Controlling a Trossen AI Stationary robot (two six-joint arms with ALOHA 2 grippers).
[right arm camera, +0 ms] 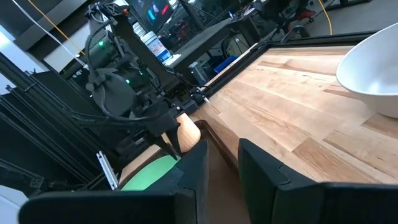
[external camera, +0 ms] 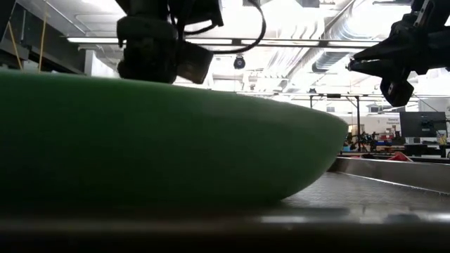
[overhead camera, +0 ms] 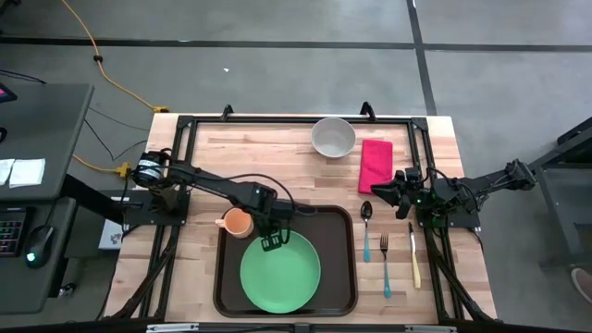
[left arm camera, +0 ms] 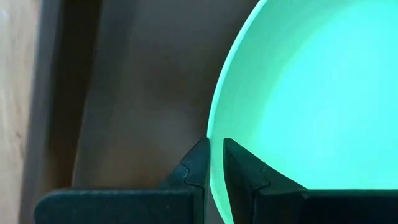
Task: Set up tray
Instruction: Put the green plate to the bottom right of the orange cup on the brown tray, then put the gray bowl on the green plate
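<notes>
The dark brown tray (overhead camera: 342, 277) lies at the table's near middle. On it lies a green plate (overhead camera: 280, 273). My left gripper (overhead camera: 273, 242) points down at the plate's far rim and is part open. An orange cup (overhead camera: 238, 222) stands just inside the tray's far left corner. My right gripper (overhead camera: 383, 191) hangs level above the table near the right edge, its fingers (right arm camera: 255, 168) a narrow gap apart with nothing between them. My left gripper has the green plate's far rim (left arm camera: 213, 134) between its two fingers, one finger (left arm camera: 239, 165) inside the plate and one outside. The fingers come from above, pointing steeply down. In the low view the plate's underside (external camera: 267, 190) rests on the tray.
A white bowl (overhead camera: 333, 137) and a red napkin (overhead camera: 376, 165) lie at the far right. A spoon (overhead camera: 366, 227), a fork (overhead camera: 384, 264) and a knife (overhead camera: 414, 254) lie side by side right of the tray. A dark frame (overhead camera: 296, 120) edges the table.
</notes>
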